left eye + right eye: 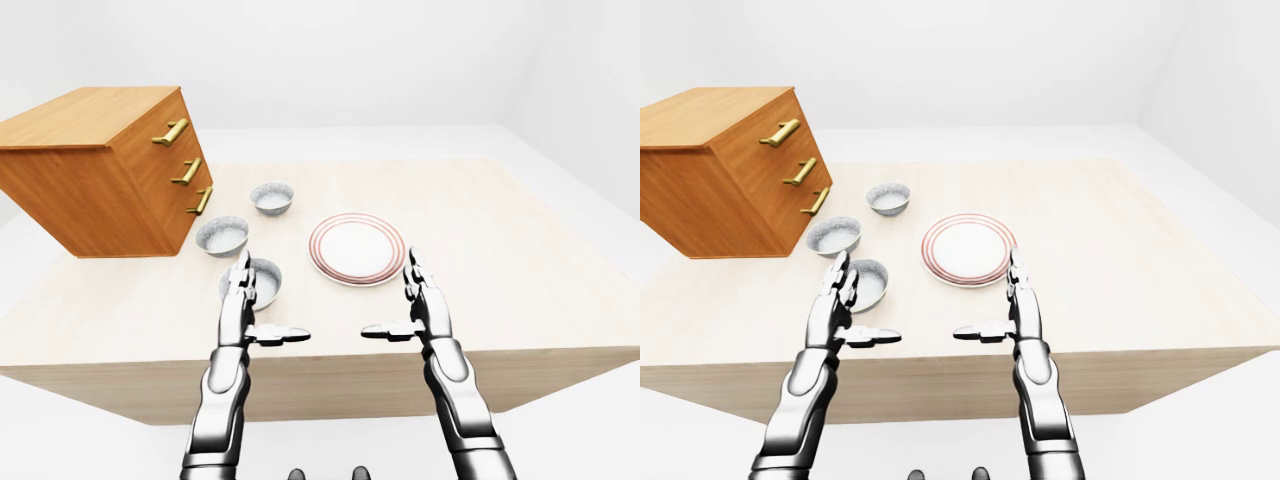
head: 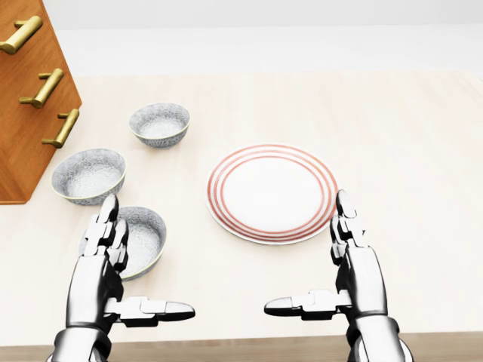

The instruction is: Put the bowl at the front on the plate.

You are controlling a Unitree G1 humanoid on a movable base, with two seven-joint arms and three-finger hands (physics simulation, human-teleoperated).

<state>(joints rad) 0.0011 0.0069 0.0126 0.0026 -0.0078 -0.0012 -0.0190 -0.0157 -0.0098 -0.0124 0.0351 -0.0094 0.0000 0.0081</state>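
Left hand (image 2: 98, 271) and right hand (image 2: 361, 275), fingers spread and empty, hover low in the head view over the table (image 2: 423, 151), the left just beside the nearest bowl (image 2: 149, 237), likely poised to carry it to the neighbouring plate (image 2: 272, 192)

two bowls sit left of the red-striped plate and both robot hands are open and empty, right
Not two: the head view shows three bowls left of the plate, the top bowl, the middle bowl and the bottom bowl. The left robot hand and right robot hand are open and empty.
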